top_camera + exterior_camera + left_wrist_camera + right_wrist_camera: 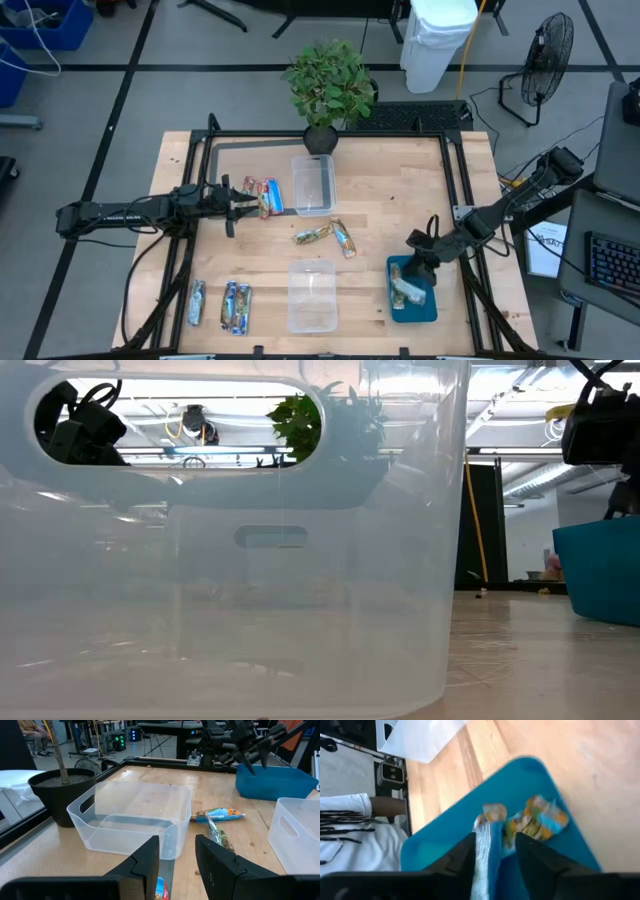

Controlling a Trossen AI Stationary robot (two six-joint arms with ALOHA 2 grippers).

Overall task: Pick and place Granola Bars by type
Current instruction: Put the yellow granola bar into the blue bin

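Note:
My left gripper (236, 206) (177, 865) is open and low over the table's left middle, at three granola bars (265, 196). One of these bars (161, 890) shows just below the gap between its fingers. My right gripper (420, 262) (495, 857) is open above the teal tray (425, 308) at the near right. The tray holds a gold-blue bar (535, 822) and a silvery bar (482, 845); the silvery bar shows between the right fingers, and I cannot tell whether they touch it. Two more bars (312, 235) (343, 238) lie at mid table, and others (197, 301) (235, 306) lie near left.
One clear tub (313, 183) stands at the far middle and another (312, 295) at the near middle; the near one fills the low view (250, 540). A potted plant (328, 85) stands at the far edge. A dark frame (330, 135) borders the table.

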